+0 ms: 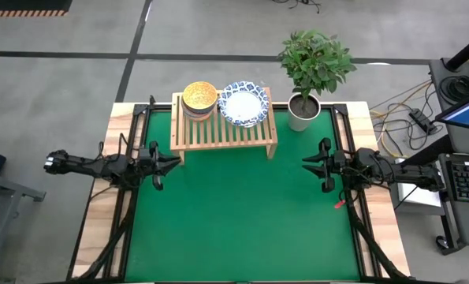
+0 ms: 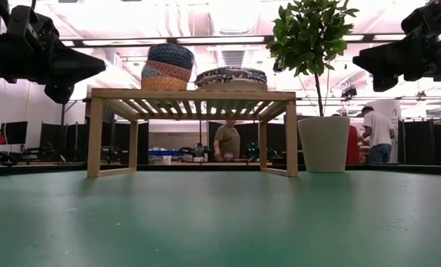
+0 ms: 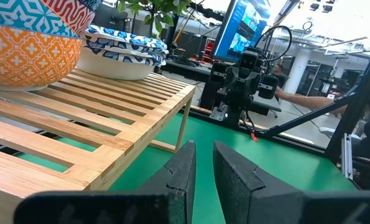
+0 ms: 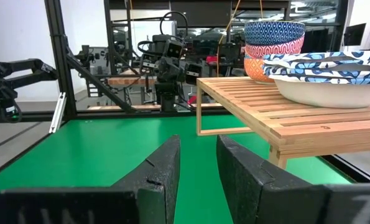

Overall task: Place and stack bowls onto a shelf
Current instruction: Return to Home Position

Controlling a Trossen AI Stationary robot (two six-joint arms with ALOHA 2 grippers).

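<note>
We judge stacking done: small bowls (image 1: 200,99) and white bowls (image 1: 243,103) sit stacked on the shelf (image 1: 222,136), apparently none left on the worktop (image 1: 242,225). Left gripper (image 1: 173,163) and right gripper (image 1: 307,162) hang empty at the sides, narrowly apart.

I am seeing a potted plant (image 1: 314,71) standing on the green mat (image 1: 242,217), a person (image 2: 227,141) working behind.

Wooden shelf (image 1: 222,134) holds two upright stacks: small patterned bowls (image 1: 200,99), white blue-rimmed bowls (image 1: 243,105) just beside

Open green mat (image 1: 242,221) before laden shelf (image 1: 218,134)
</note>
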